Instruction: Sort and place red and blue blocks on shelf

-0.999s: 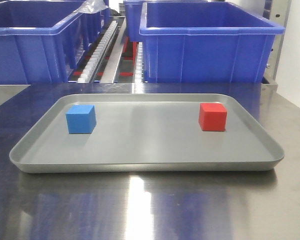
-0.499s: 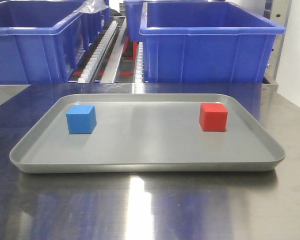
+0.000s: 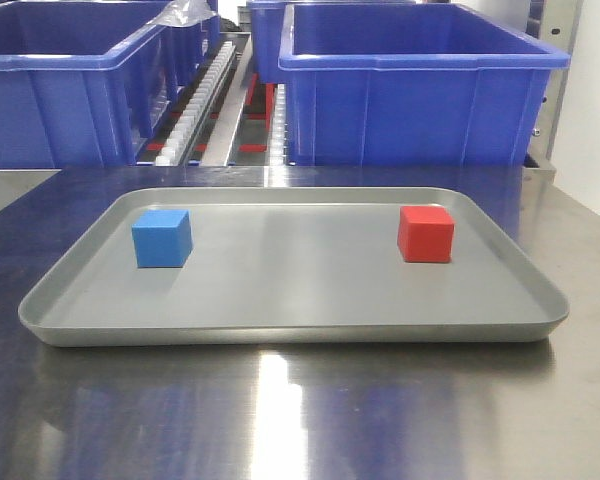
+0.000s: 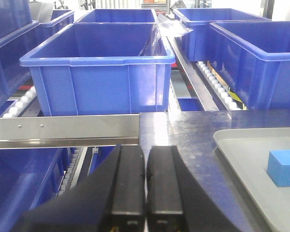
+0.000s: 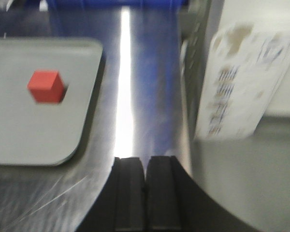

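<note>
The blue block (image 3: 162,238) rests on the left side of a shallow grey tray (image 3: 290,335), and the red block (image 3: 425,234) rests on its right side. The blue block also shows at the right edge of the left wrist view (image 4: 285,167). The red block shows in the blurred right wrist view (image 5: 47,86). My left gripper (image 4: 145,159) is shut and empty, left of the tray by the table's edge. My right gripper (image 5: 146,169) is shut and empty, over the bare table right of the tray. The steel shelf (image 4: 63,128) with roller tracks (image 3: 208,95) stands behind the table. Neither gripper shows in the front view.
Large blue plastic bins (image 3: 420,90) (image 3: 65,85) sit on the shelf's roller tracks behind the tray. More bins (image 4: 99,72) show in the left wrist view. A white labelled panel (image 5: 241,82) stands at the table's right side.
</note>
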Controlling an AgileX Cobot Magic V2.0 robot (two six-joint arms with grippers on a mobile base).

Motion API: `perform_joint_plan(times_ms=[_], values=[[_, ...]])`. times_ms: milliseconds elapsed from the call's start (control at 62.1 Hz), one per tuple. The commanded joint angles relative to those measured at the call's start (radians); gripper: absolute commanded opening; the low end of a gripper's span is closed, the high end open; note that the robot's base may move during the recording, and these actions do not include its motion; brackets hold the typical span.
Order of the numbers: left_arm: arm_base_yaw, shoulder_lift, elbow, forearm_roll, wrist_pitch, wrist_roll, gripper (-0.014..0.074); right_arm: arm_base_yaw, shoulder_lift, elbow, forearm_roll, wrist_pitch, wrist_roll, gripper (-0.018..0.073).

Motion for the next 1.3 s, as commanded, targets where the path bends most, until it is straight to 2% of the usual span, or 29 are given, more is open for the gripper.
perform_joint_plan(times_ms=[0, 81, 209, 435, 483, 564, 660, 757, 870, 1047, 1288], values=[[-0.006, -0.017, 0.024, 0.000, -0.080, -0.009, 0.0125, -0.007, 0.109, -0.065, 0.077, -0.045, -0.004, 0.0056], [-0.006, -0.017, 0.024, 0.000, -0.080, -0.009, 0.0125, -0.006, 0.199, -0.082, 0.110, -0.040, -0.004, 0.0056], [-0.006, -0.017, 0.024, 0.000, -0.080, -0.009, 0.0125, 0.002, 0.335, -0.138, 0.097, 0.001, -0.004, 0.0056], [-0.006, -0.017, 0.024, 0.000, -0.080, -0.009, 0.0125, 0.121, 0.554, -0.291, 0.034, 0.099, -0.003, 0.0072], [-0.006, -0.017, 0.024, 0.000, -0.080, -0.009, 0.0125, 0.146, 0.599, -0.320, 0.032, 0.100, 0.006, 0.0115], [-0.006, -0.017, 0.024, 0.000, -0.080, -0.009, 0.0125, 0.180, 0.667, -0.363, 0.027, 0.100, 0.069, 0.0243], [-0.006, -0.017, 0.024, 0.000, -0.080, -0.009, 0.0125, 0.219, 0.755, -0.419, -0.015, 0.104, 0.183, 0.0472], [-0.006, -0.017, 0.024, 0.000, -0.080, -0.009, 0.0125, 0.269, 0.839, -0.482, -0.053, 0.143, 0.257, 0.0638], [-0.006, -0.017, 0.024, 0.000, -0.080, -0.009, 0.0125, 0.323, 0.920, -0.586, -0.089, 0.206, 0.258, 0.0612], [-0.006, -0.017, 0.024, 0.000, -0.080, -0.009, 0.0125, 0.374, 1.054, -0.760, -0.091, 0.323, 0.263, 0.0612], [-0.006, -0.017, 0.024, 0.000, -0.080, -0.009, 0.0125, 0.395, 1.236, -0.969, -0.081, 0.350, 0.298, 0.0614]])
